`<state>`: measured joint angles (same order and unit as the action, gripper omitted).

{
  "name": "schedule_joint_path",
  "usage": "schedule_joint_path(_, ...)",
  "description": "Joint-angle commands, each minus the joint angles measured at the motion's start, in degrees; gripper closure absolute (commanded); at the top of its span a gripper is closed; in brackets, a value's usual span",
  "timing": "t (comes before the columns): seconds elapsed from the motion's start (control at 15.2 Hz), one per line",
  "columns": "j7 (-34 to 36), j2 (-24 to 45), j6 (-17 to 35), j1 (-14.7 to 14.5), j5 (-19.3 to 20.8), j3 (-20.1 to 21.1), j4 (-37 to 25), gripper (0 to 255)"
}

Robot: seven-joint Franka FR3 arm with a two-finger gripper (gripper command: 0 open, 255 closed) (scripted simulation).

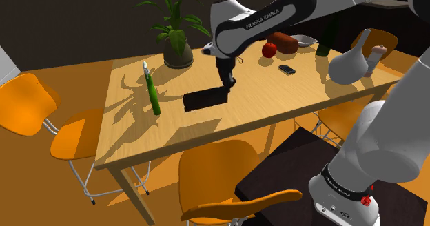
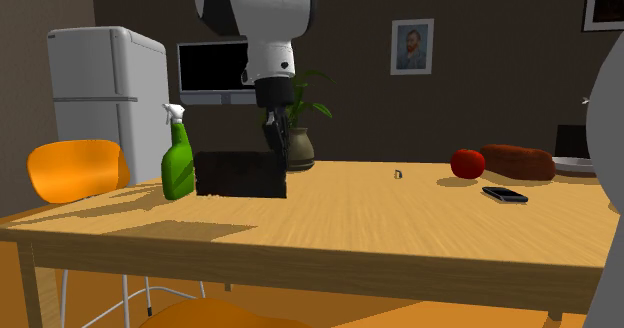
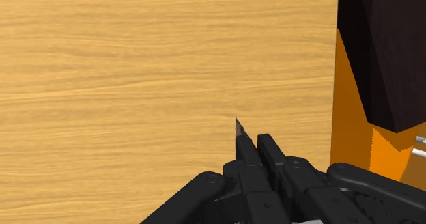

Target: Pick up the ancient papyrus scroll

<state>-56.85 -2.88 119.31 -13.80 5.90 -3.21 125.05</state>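
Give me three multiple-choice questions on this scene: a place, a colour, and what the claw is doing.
1. The red apple lies: A) beside the brown loaf B) in a basket C) on a shelf.
2. The spray bottle is: A) blue B) green C) white.
3. The gripper is: A) wide open B) shut on the thin dark sheet C) clasping the apple.
Answers: 1 A, both sit together on the table; 2 B, its body is green; 3 B, it pinches the sheet's edge.
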Motion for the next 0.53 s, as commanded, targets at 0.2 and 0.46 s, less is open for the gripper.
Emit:
schedule_joint_path(0.2, -0.28, -1.61, -3.87, -0.05, -0.11, 0.06, -2.25, 255)
schedule_joint_path(0.46, -0.40, -2.14, -5.50, -0.07, -0.16, 0.08, -3.35, 255)
